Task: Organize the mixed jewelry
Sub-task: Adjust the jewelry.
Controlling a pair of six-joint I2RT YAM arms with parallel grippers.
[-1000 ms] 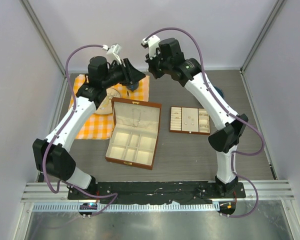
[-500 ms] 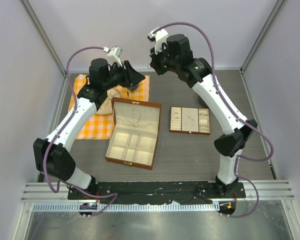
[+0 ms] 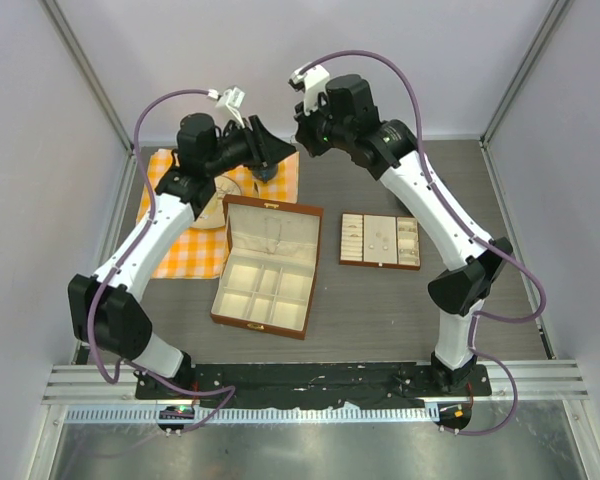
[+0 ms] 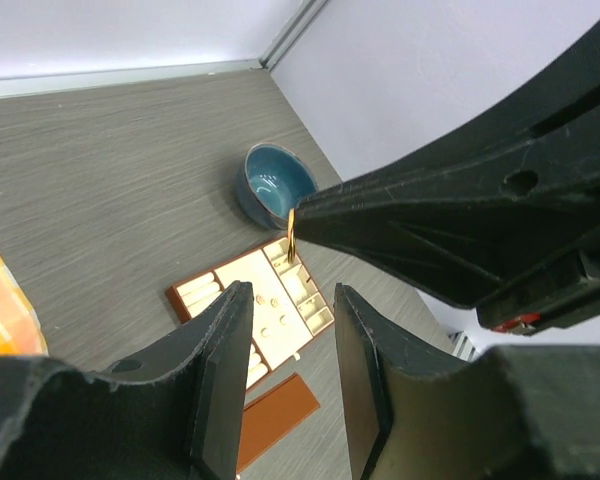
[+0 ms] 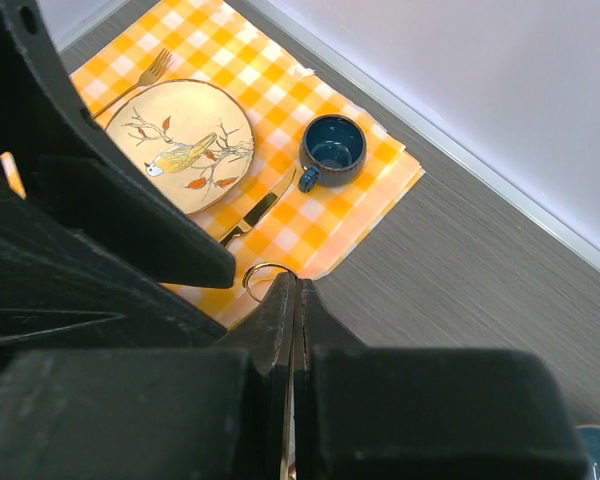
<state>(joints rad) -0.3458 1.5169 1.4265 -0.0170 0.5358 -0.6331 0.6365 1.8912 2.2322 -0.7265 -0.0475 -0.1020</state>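
Right pincer is clamped shut on a thin gold-coloured ring. Only the tips bite one edge of the loop, so most of the ring sticks out free. It's held up in the air over the far part of the table, roughly above the right-hand edge of the orange-and-white checked cloth.

Left pincer is close by, fingers spread apart and holding nothing. In its wrist view the ring sits just past the gap.

Reads to me like a hand-off, or maybe a carry toward the small brown tray with cream slots, which is right of the open brown box with cream compartments.

Either way, go slow. That tip grip is tiny, and a twist could flick the ring out. If it's a hand-off, the left should close on the free part of the loop before the right lets go.
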